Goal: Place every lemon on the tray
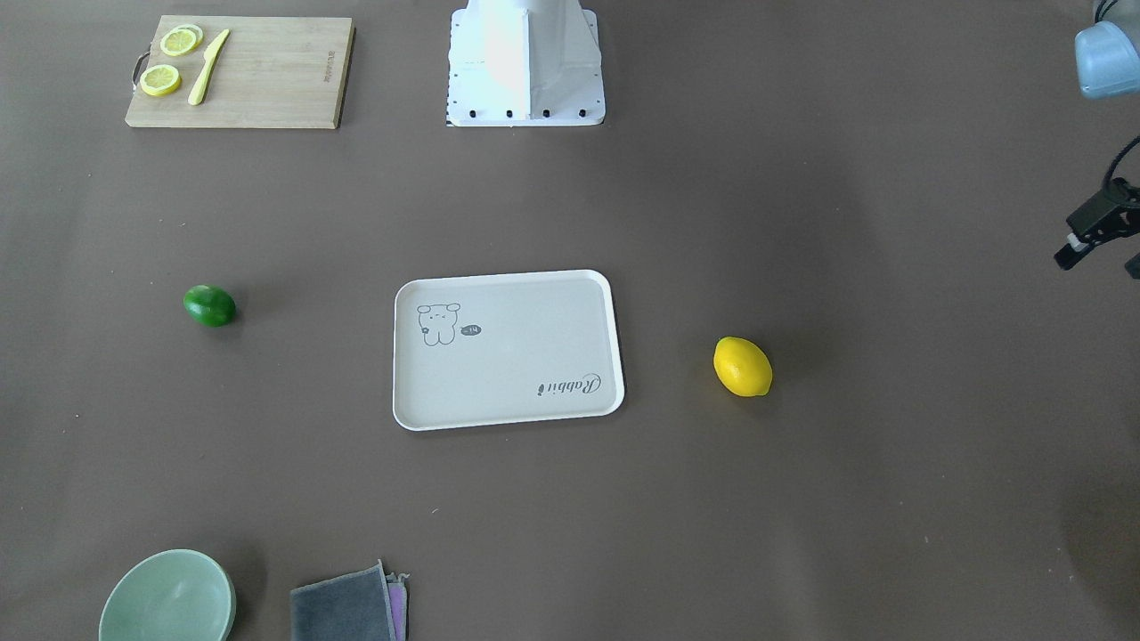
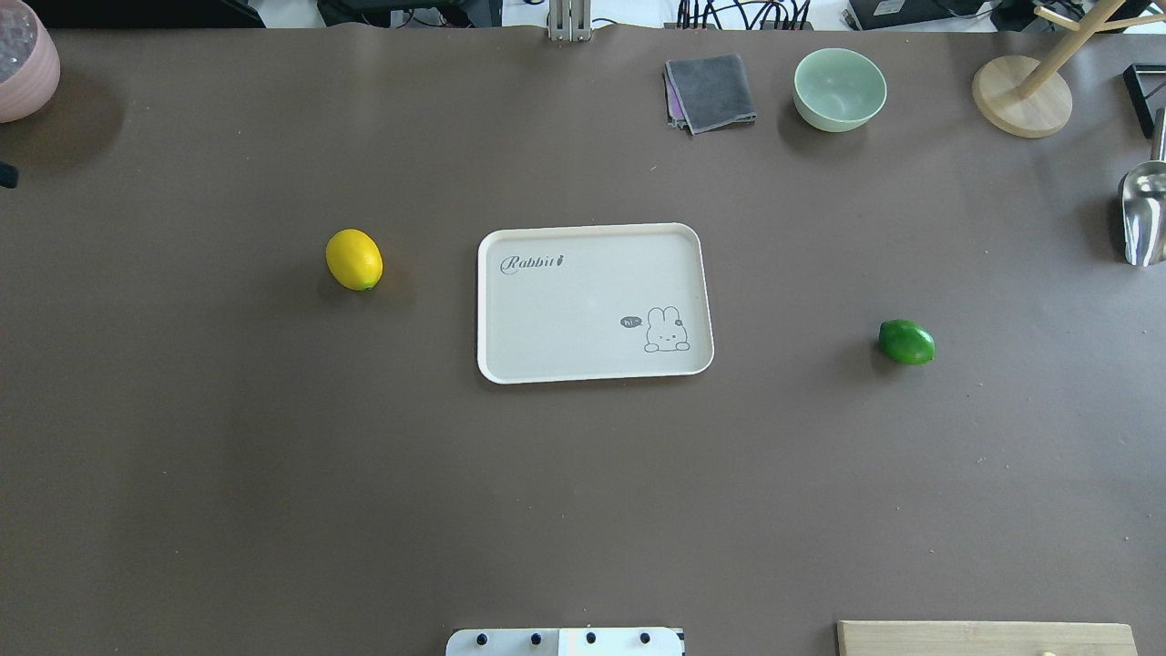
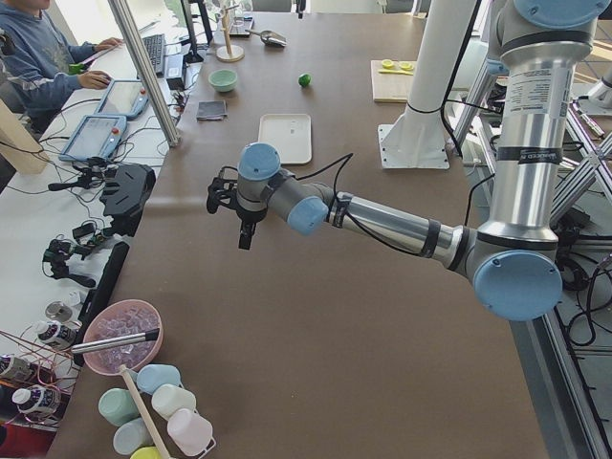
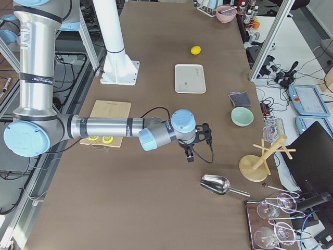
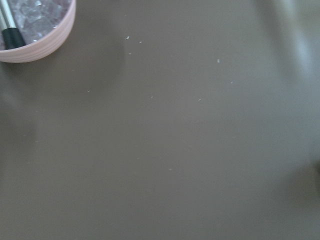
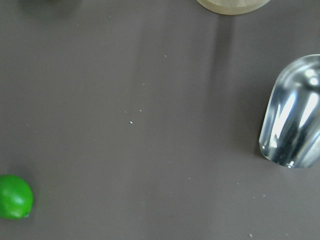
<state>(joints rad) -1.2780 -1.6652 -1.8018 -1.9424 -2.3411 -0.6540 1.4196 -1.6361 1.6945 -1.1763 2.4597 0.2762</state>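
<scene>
The cream tray [image 2: 592,273] lies flat mid-table with nothing on it. The yellow lemon [image 2: 354,260] lies on the table left of it in the overhead view, and the green lemon [image 2: 906,342] lies on the table to its right. The green lemon also shows at the lower left of the right wrist view [image 6: 15,196]. My left gripper [image 3: 245,239] hangs above bare table far from the yellow lemon; part of it shows at the front view's right edge [image 1: 1094,240]. My right gripper [image 4: 190,155] hangs beyond the green lemon, near the scoop. Both are wide open.
A wooden cutting board [image 1: 267,80] with lemon slices [image 1: 160,80] and a yellow knife [image 1: 207,69] lies near the robot base [image 1: 525,71]. A green bowl [image 2: 839,88], grey cloth [image 2: 710,91], wooden stand [image 2: 1020,96], metal scoop [image 2: 1143,214] and pink ice bowl [image 2: 23,64] stand at the edges.
</scene>
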